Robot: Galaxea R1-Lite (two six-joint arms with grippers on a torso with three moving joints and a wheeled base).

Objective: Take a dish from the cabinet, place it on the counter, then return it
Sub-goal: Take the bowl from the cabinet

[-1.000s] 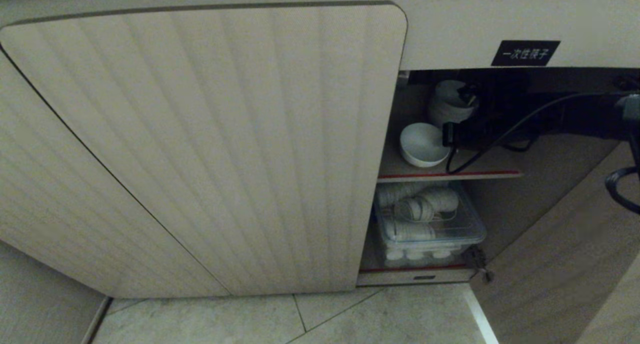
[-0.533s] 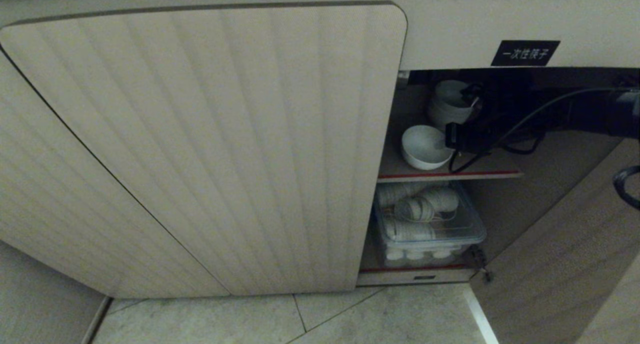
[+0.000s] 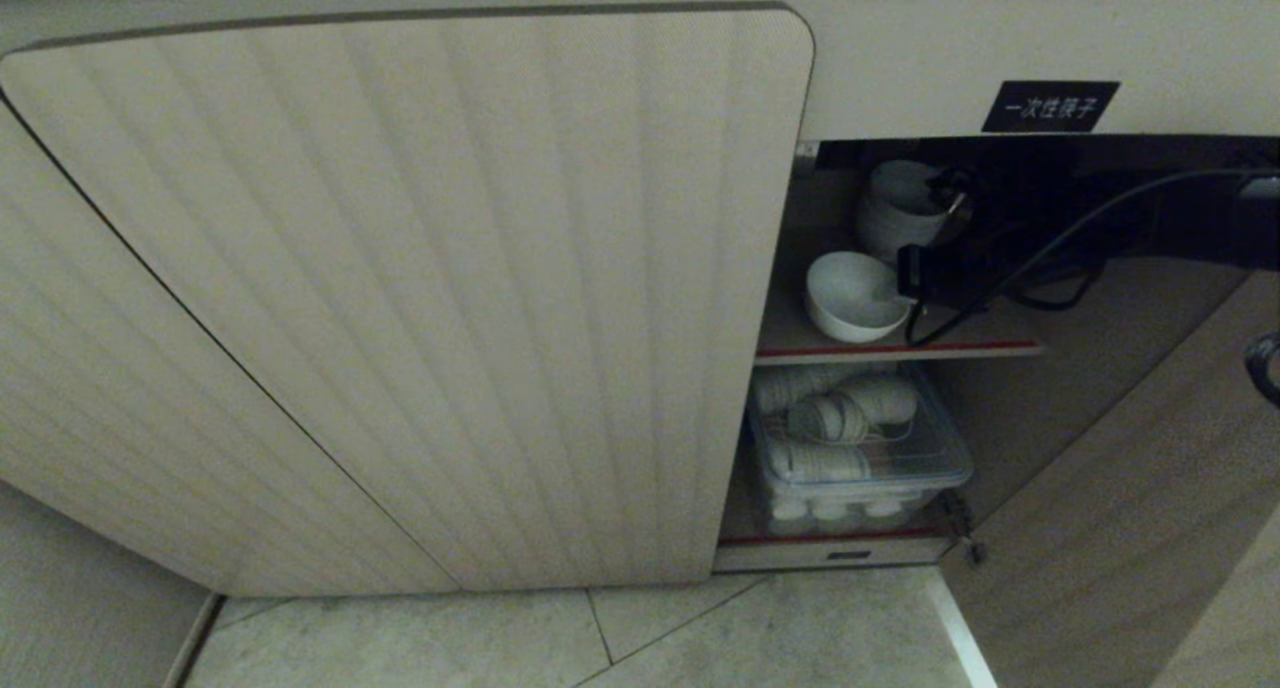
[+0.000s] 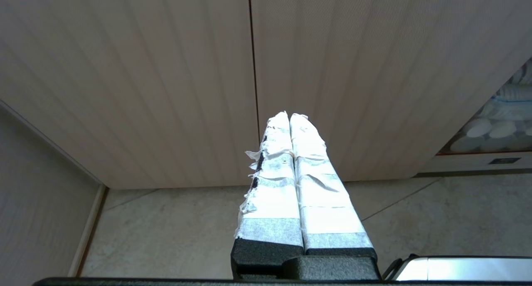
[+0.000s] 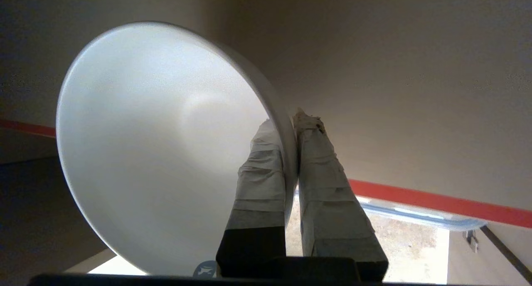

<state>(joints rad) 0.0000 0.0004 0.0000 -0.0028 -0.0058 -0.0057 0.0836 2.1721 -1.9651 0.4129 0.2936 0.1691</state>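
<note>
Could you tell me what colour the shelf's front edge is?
Red, clearest in the right wrist view: shelf edge.

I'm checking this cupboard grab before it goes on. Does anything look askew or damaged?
The dish sits tilted above the upper shelf, pinched by its rim in the right tool: held, not fallen. The white tape on the left tool is frayed along one edge. Nothing looks spilled or broken.

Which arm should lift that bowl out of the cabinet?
The right: the right gripper already pinches the bowl's rim inside the cabinet. The left gripper is shut outside the closed door.
</note>
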